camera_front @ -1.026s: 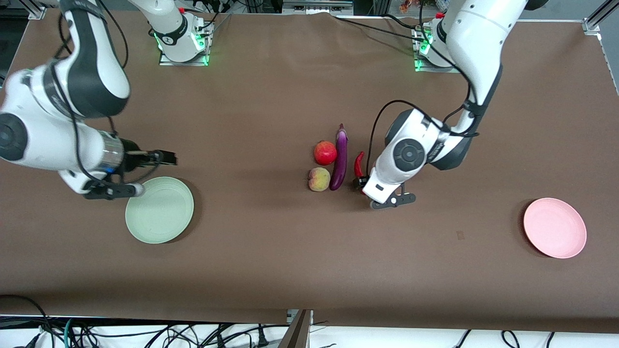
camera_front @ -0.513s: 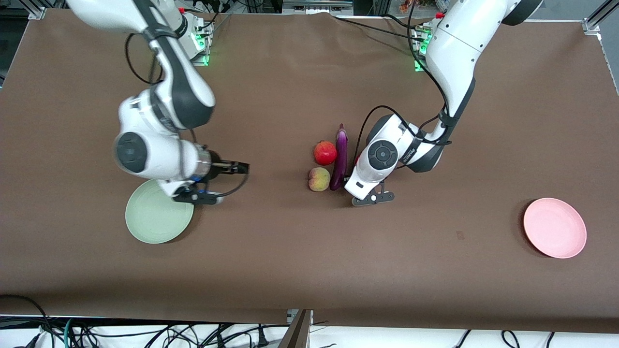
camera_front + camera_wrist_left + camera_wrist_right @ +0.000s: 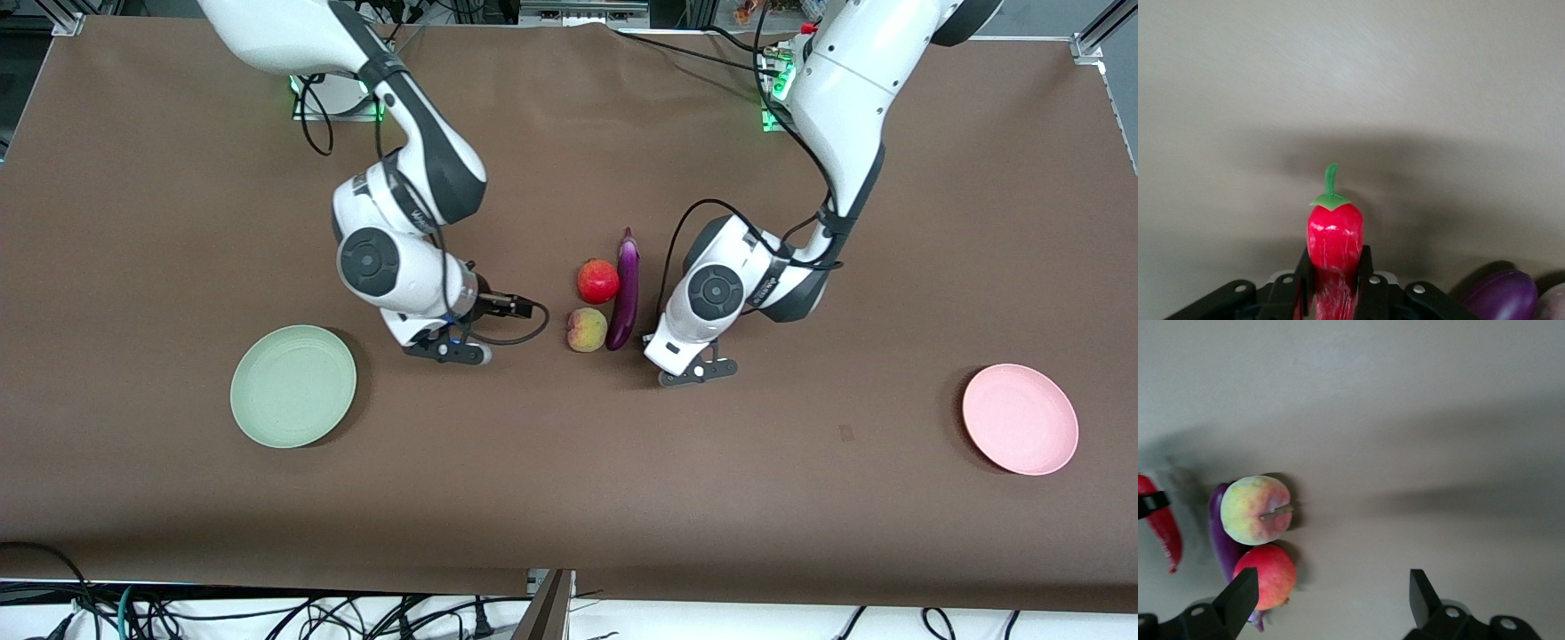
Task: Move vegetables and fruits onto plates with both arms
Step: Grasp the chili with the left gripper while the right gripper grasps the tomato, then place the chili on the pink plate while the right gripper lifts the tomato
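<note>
Mint green plate [image 3: 293,386] and pink plate [image 3: 1020,419] sit bare at the table's two ends. Between them, peach [image 3: 587,330] and pomegranate [image 3: 598,281] touch the eggplant [image 3: 626,289]. Beside it, the left gripper [image 3: 1334,283] clamps the chili [image 3: 1334,243]; the right gripper [image 3: 524,309] hovers wide near the peach.
</note>
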Controlling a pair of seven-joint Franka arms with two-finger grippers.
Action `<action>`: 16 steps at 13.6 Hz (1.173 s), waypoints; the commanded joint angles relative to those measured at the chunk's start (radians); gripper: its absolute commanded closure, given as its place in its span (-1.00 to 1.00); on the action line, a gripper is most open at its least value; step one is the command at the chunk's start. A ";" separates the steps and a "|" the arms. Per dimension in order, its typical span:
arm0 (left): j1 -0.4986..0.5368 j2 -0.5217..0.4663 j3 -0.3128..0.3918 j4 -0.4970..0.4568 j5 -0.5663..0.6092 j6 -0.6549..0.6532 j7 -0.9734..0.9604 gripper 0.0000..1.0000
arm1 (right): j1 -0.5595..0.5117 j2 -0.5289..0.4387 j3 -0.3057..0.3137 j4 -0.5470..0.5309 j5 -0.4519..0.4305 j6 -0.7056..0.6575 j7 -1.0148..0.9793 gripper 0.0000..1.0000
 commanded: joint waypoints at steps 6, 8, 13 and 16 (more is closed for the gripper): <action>0.232 -0.150 0.016 0.126 0.059 -0.315 0.444 0.51 | 0.188 0.105 -0.016 0.016 -0.016 0.237 0.233 -1.00; 0.297 -0.148 0.016 0.130 0.164 -0.312 0.593 0.51 | 0.225 0.139 -0.016 0.016 -0.077 0.292 0.299 -1.00; 0.471 -0.102 0.018 0.147 0.231 -0.244 0.921 0.45 | 0.278 0.193 -0.018 0.016 -0.121 0.362 0.364 -1.00; 0.625 -0.030 0.018 0.147 0.306 -0.046 1.102 0.43 | 0.295 0.213 -0.018 0.014 -0.156 0.363 0.365 -1.00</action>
